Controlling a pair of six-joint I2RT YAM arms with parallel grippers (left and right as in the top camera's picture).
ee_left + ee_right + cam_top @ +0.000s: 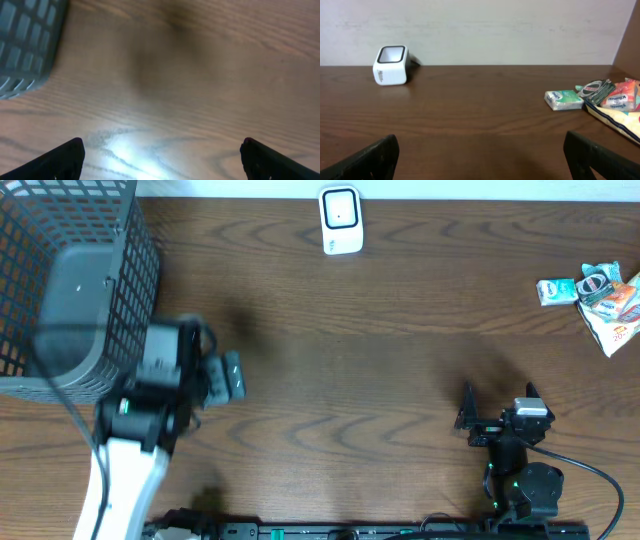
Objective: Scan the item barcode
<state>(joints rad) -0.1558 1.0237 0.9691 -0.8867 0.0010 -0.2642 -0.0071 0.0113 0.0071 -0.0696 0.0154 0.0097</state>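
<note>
Items [595,295] lay heaped at the far right of the surface [380,360], well apart from the scanner [340,220], while the left end effector [160,160] and right end effector [480,157] stood wide open and empty, seemingly ready to fetch one.

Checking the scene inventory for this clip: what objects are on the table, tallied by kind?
Grey mesh basket: 1
White barcode scanner: 1
Green-and-white packet: 1
Heap of overlapping packets, number inside unclear: 1
Total: 4, counting the heap as one
</note>
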